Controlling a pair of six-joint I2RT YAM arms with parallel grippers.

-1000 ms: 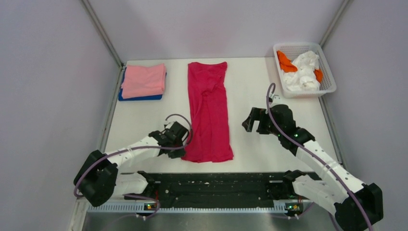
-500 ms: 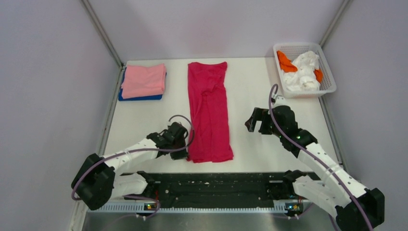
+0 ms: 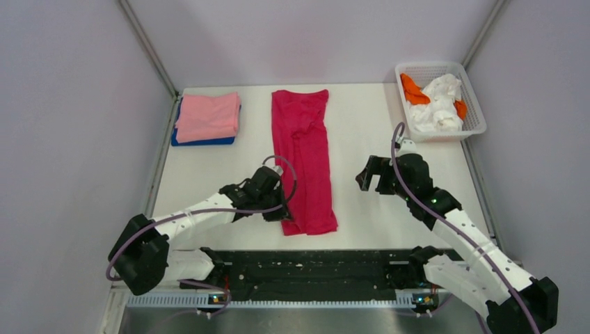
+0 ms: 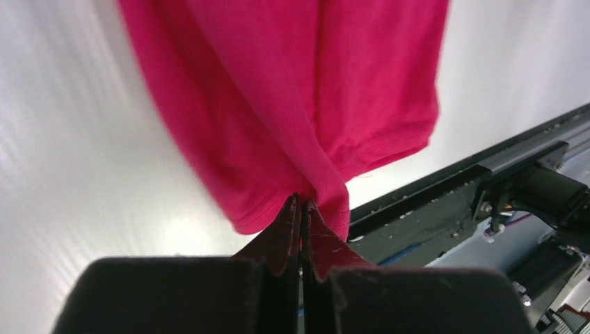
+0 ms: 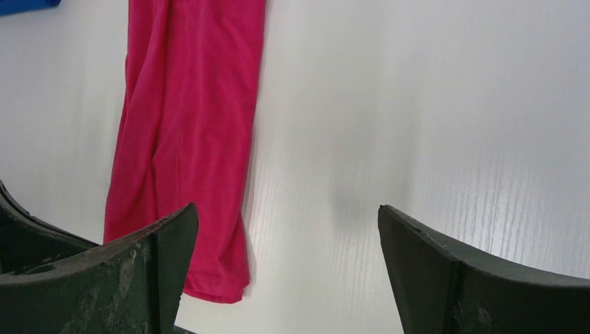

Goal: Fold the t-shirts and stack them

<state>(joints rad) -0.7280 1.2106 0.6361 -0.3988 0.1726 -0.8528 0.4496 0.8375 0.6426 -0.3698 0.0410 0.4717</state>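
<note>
The left gripper (image 4: 301, 203) is clenched on the near hem corner of the crimson t-shirt (image 3: 304, 149), whose long strip runs straight away from those fingers. The right gripper (image 3: 369, 175) hovers spread and empty, with the strip off to its left.

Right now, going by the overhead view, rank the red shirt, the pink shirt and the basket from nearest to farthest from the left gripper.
1. Red shirt, middle of the table: the left gripper is pinching its near left corner.
2. Pink shirt, folded at the far left.
3. Basket, at the far right corner.
</note>
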